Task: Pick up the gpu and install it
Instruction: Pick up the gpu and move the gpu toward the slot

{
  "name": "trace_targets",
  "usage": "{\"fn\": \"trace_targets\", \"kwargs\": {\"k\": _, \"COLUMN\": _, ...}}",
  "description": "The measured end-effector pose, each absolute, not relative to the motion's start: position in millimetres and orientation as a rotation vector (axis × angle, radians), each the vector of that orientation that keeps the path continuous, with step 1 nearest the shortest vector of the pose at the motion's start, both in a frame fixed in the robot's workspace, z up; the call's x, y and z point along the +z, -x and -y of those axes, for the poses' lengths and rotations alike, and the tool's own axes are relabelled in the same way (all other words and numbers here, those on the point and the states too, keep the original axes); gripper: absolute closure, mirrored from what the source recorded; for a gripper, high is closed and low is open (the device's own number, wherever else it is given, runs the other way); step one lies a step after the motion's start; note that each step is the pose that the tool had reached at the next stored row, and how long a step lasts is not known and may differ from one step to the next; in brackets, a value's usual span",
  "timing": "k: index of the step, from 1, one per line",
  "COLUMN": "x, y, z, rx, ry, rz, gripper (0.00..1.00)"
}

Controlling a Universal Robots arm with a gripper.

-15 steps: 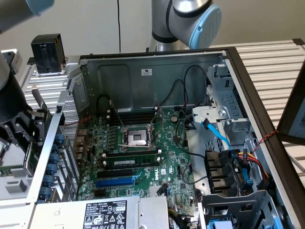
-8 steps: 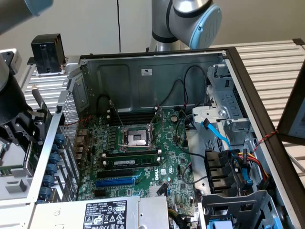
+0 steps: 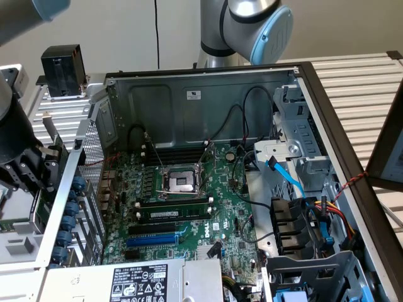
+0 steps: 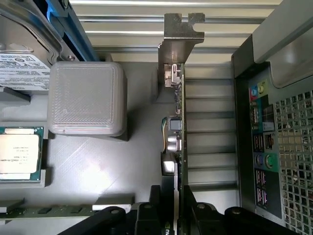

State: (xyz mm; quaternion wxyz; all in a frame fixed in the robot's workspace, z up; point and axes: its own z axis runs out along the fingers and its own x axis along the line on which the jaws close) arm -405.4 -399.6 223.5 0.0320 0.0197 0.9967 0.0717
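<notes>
Alignment is what matters here: the gpu (image 4: 179, 147) is standing on edge outside the computer case (image 3: 208, 94), on the exterior view's left, its long axis running straight out from my claw (image 4: 173, 210) to its silver bracket (image 4: 182, 39). I am straddling its near end, and I am pinching it.

A silver-grey tubular arm joint (image 3: 236, 19) carries a round pale-blue plastic cap (image 3: 272, 26) just above the rear wall of the open grey metal computer case (image 3: 189, 94). At the case's perforated side sits a bulky black wrist housing (image 3: 16, 135) and the matte black hand (image 4: 172, 219) of angular, bolted links.
</notes>
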Motion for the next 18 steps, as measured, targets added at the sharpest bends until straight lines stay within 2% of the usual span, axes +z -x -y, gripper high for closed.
{"fn": "trace_targets", "kwargs": {"k": 7, "x": 224, "y": 405, "z": 400, "rx": 0.221, "ry": -0.061, "rz": -3.07, "gripper": 0.72}}
{"fn": "trace_targets", "kwargs": {"k": 18, "x": 244, "y": 405, "z": 400, "rx": 0.222, "ry": -0.056, "rz": -3.076, "gripper": 0.72}}
